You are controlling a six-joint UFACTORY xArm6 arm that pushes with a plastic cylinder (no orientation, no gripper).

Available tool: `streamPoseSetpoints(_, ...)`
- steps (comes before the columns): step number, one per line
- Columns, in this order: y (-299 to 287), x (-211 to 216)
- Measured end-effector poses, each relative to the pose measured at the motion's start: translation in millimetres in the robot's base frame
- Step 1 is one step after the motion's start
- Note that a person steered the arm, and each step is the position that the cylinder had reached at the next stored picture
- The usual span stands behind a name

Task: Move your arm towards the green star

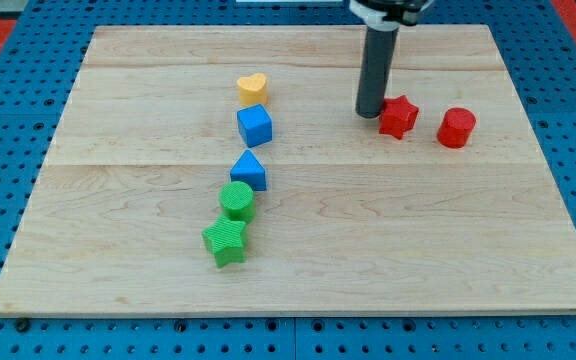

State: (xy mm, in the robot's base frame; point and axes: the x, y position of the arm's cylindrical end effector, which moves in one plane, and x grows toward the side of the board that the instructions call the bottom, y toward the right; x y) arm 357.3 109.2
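Observation:
The green star [226,241] lies on the wooden board [418,240] at the lower left of centre. A green round block [237,199] touches it just above. My tip [370,112] is at the view's upper right, right beside the left side of a red star [398,116]. The tip is far from the green star, up and to the right of it. The dark rod stands upright, and its upper end runs out of the view's top.
A blue triangular block [250,171], a blue cube [254,125] and a yellow heart [253,89] form a line above the green blocks. A red round block [456,128] sits right of the red star. Blue pegboard surrounds the board.

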Motion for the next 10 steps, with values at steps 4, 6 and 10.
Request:
streamPoseSetpoints(4, -8, -9)
streamPoseSetpoints(6, -42, -9)
streamPoseSetpoints(10, -40, 7)
